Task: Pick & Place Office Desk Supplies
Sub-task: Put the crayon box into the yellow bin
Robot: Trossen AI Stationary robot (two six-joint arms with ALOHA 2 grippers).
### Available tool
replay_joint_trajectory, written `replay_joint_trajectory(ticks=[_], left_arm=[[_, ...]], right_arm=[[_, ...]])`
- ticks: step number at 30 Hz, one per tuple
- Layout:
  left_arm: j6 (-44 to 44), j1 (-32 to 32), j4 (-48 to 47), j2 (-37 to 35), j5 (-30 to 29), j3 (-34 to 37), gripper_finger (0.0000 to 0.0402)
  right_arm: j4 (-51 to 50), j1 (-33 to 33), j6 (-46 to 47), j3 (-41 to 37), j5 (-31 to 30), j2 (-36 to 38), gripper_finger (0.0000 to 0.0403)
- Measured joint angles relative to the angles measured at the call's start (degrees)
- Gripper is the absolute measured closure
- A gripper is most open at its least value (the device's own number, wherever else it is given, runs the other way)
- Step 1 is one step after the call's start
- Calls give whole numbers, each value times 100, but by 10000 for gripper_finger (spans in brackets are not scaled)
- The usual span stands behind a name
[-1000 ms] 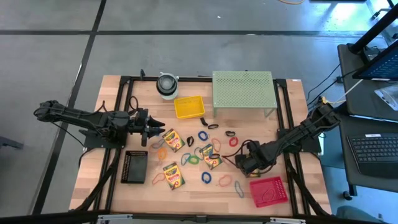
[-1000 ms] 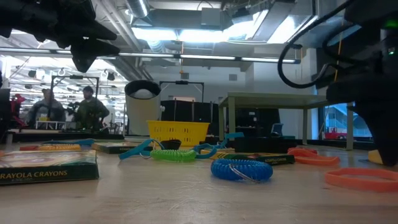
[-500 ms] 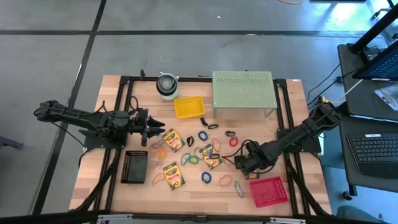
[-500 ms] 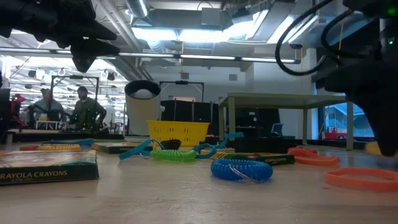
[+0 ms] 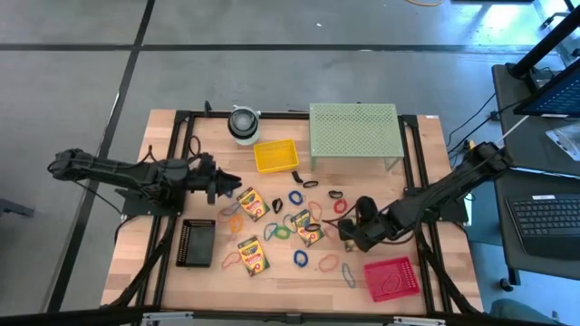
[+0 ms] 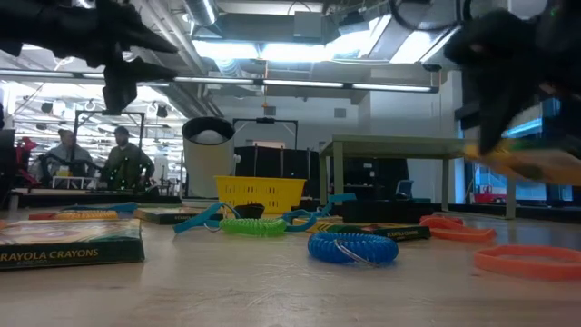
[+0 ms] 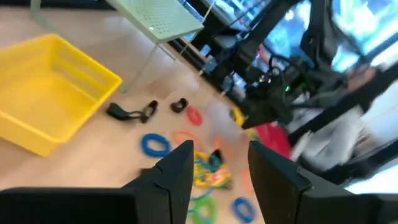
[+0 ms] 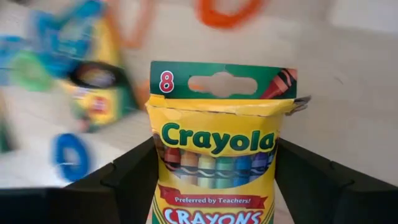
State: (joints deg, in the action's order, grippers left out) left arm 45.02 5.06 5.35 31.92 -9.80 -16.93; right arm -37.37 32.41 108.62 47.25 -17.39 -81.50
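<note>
My right gripper (image 5: 349, 233) hangs over the table's right half, shut on a yellow-and-green Crayola crayon box (image 8: 214, 155), which shows as a yellow blur in the low view (image 6: 531, 163). Other crayon boxes (image 5: 249, 201) (image 5: 306, 226) (image 5: 253, 255) lie flat mid-table among blue (image 5: 295, 196), green (image 5: 281, 232), red (image 5: 340, 206) and orange (image 5: 327, 263) rubber-band loops and small black clips (image 5: 310, 184). My left gripper (image 5: 236, 186) is open and hovers left of the nearest box, touching nothing; its fingers show in the left wrist view (image 7: 217, 165). My right gripper pinches the crayon box between its two fingers (image 8: 124, 180), one on each long side edge of the lower half (image 8: 163, 186). The printed face and the green hang tab (image 8: 224, 81) stick out past the fingers. The box is lifted clear of the table (image 6: 531, 163) and tilted.
A yellow bin (image 5: 275, 155), a pale green perforated stand (image 5: 353, 129) and a white-and-grey lamp (image 5: 243, 122) sit along the far side. A black tray (image 5: 195, 242) lies near left, and a red basket (image 5: 391, 277) near right holds a band. People stand in the room behind (image 6: 123, 159).
My right gripper has risen from the table with the crayon box in its hold, so the box now hangs clear above the wood. It has also drifted slightly toward the far edge. My left gripper has turned a little about its wrist.
</note>
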Motion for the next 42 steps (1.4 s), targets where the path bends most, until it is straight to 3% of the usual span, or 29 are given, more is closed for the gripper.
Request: replay_joint_trajectory(ticks=[4,12,15,19,32,42], left_arm=[[514,-303,585,268,578,0,254],[-606,-362,1936,1237,890,0,245],[-28,-492,2119,1631,1112,0,242],[1091,-777,2128,2208,1843,-227,242],[2312,-1308,1846,4406,4106,-2375,242],[2995,-1259,1881,6038,5636,-3911,242]], right_arm=[[179,-67,-115,1,-395,163,119],[1206,-330,-788,1,-1034,267,120],[1751,-455,-1275,1,-1042,267,120],[2369,-594,-2011,1,-1012,267,120],[2842,-1082,-4474,4,283,267,120],[2941,-1330,-5571,4,838,266,120]])
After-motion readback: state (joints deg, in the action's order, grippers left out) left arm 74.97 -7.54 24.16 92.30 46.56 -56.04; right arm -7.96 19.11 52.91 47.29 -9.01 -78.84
